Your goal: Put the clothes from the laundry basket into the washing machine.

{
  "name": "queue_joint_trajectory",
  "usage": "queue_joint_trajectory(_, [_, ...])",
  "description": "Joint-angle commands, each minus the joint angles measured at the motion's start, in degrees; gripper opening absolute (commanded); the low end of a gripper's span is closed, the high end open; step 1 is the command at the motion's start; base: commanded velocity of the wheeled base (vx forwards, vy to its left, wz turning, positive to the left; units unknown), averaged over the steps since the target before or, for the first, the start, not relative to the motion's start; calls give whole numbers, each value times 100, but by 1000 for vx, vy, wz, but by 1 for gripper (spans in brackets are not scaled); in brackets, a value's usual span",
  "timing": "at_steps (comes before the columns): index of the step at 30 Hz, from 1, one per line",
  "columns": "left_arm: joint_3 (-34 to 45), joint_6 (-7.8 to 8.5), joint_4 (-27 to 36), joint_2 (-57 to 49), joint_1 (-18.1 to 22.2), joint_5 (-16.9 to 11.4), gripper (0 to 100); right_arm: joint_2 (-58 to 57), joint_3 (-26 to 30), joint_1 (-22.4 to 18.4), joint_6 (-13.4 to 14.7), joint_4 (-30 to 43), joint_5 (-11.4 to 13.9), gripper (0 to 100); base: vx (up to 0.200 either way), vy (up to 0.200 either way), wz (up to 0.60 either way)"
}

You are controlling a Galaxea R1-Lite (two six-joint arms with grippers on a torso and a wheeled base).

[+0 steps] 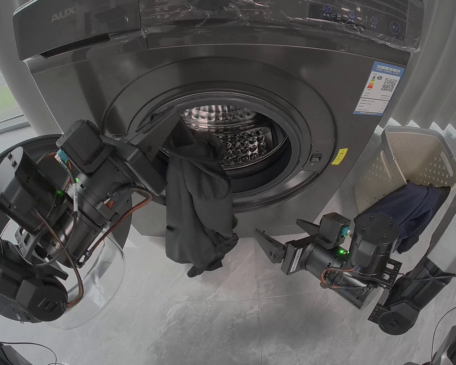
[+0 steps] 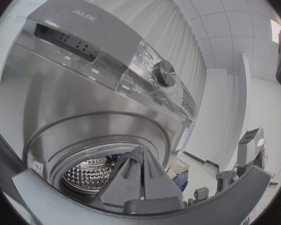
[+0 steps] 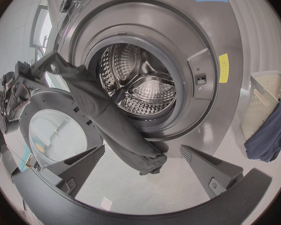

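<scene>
The left gripper (image 1: 175, 117) is up at the upper left of the washing machine (image 1: 289, 77) opening, and its jaws are pressed together on the top of a dark grey garment (image 1: 197, 204). In the left wrist view the jaws meet with a fold of the dark cloth pinched between them at the tip. The garment crosses the lip of the opening in front of the steel drum (image 1: 238, 138). From there it hangs down the front of the machine in a long bunch, with most of its length outside. Its lower end is close to the grey floor (image 1: 213, 320), and I cannot tell whether it touches.

The round glass door (image 1: 101, 269) stands swung open on the robot's left. Low down in front of the machine is the right gripper (image 1: 277, 226), jaws spread wide with nothing between them, pointing toward the hanging cloth. Over on the right, beside the machine, sits the pale laundry basket (image 1: 390, 138), upright. A navy garment (image 1: 410, 209) is draped over its near rim and spills down outside.
</scene>
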Motion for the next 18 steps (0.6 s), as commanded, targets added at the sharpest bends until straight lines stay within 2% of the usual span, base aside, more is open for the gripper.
queue_joint_trajectory(1, [-23,5,-8,-157,-25,-2,0,481,4,-15,-6,-137,110,100,0,0,0])
queue_joint_trajectory(10, [-23,13,-8,-192,-60,-10,0,1044,-304,-59,-14,-216,128,100,0,0,0])
queue_joint_trajectory(14, [-23,5,-8,-201,-95,-19,0,1290,-409,-15,-120,-225,145,100,0,0,0])
queue_joint_trajectory(18, [-23,5,-8,-201,-121,-19,0,1624,-603,2,-173,-331,312,100,0,0,0])
